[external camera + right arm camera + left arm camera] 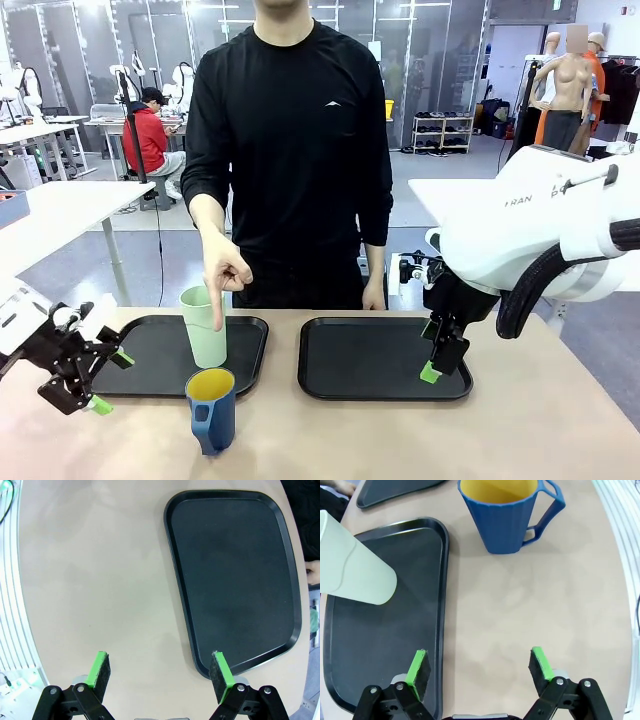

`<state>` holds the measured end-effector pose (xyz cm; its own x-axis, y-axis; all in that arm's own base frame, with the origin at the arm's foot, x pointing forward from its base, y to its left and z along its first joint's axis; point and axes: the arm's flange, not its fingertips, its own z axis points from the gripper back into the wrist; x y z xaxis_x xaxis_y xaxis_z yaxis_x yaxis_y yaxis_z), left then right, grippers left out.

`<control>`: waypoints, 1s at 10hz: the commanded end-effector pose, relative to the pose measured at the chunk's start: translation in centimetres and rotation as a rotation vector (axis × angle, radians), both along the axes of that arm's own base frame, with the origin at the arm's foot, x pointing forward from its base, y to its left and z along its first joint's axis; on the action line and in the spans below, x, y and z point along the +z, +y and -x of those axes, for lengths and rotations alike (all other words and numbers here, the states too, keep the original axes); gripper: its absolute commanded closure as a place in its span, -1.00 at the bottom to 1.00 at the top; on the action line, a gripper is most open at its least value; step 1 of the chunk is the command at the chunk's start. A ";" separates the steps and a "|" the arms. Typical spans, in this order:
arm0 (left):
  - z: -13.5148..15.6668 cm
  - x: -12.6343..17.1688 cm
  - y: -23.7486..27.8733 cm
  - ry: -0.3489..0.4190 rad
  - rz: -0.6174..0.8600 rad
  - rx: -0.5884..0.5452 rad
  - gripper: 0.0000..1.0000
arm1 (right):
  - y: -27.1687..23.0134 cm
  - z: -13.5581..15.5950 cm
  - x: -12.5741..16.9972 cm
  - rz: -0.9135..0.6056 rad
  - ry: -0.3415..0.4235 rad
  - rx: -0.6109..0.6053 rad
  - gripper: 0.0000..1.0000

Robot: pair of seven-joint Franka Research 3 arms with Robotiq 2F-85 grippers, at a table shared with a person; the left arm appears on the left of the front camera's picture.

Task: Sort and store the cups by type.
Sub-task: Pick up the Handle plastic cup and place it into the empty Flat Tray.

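Front view: blue mug [210, 410] stands upright on the table [400, 440], at 3 o'clock from the left gripper [110, 382], the nearer arm. The mint-green tumbler [204, 330] is on the left tray [150, 348].
Left wrist view: jaws apart, mug at 12 o'clock.
Right wrist view: right gripper [160, 672] spread wide, right tray [235, 570] at 1 o'clock.

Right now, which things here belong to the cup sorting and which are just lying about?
Belong: mint-green tumbler, standing on the left tray; blue mug, on the bare table; right tray, probably a storage spot too.
Just about: white side table; shelf rack far behind.
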<state>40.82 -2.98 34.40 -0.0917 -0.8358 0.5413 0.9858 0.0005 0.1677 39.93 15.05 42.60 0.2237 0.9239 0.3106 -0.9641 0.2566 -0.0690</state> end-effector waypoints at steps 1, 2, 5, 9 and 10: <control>-0.7 -1.7 -0.1 0.045 0.118 -0.058 -1.00 | 0.0 0.1 0.0 0.005 -0.004 -0.006 -1.00; -0.7 -2.9 0.3 0.061 0.188 -0.101 -1.00 | 0.0 0.1 0.0 0.005 -0.004 -0.006 -1.00; -0.5 -5.3 1.4 0.053 0.303 -0.160 -1.00 | 0.0 0.1 0.0 0.005 -0.004 -0.006 -1.00; -1.3 -8.3 1.6 0.040 0.569 -0.149 -1.00 | 0.0 0.1 0.0 0.005 -0.004 -0.006 -1.00; -1.5 -8.8 1.4 0.044 0.611 -0.116 -1.00 | 0.0 0.1 0.0 0.005 -0.004 -0.006 -1.00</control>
